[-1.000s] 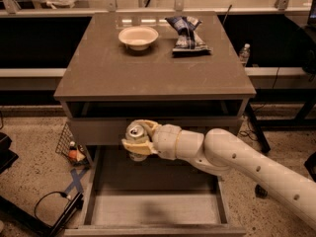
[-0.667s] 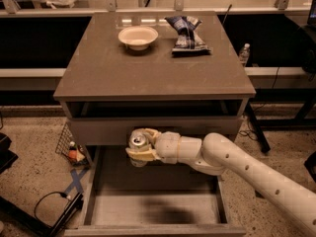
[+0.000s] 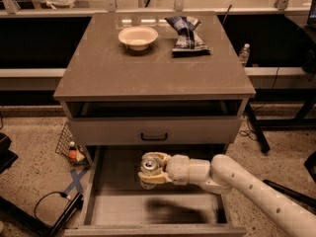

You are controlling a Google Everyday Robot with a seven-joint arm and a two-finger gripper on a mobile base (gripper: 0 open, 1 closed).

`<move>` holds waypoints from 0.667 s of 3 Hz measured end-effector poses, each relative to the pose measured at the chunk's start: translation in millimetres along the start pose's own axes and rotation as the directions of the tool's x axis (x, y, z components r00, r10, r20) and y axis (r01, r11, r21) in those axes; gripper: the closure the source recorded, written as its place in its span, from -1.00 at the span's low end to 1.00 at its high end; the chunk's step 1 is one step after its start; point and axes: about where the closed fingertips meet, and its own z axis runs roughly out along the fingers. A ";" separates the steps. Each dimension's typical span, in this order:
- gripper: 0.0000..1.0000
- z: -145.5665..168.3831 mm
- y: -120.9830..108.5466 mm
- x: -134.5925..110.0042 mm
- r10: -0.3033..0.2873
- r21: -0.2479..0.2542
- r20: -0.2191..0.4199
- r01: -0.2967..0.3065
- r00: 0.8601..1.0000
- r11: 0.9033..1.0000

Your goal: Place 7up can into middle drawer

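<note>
The gripper [image 3: 148,171] is over the back part of the open middle drawer [image 3: 106,209], and its fingers [image 3: 154,156] are clamped on the 7up can [image 3: 149,165]. Only the silver top of the can is shown to me, so I cannot read any writing on it. A blurred shadow lies on the drawer floor. On the brown desk [image 3: 108,73] stand a white bowl [image 3: 138,36] and a blue snack bag [image 3: 188,34]; its label is not readable. The floor [image 3: 29,172] is speckled stone.
</note>
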 end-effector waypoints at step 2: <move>1.00 56.5 2.7 90.4 -0.040 -0.103 -0.028 0.037 0.999 0.994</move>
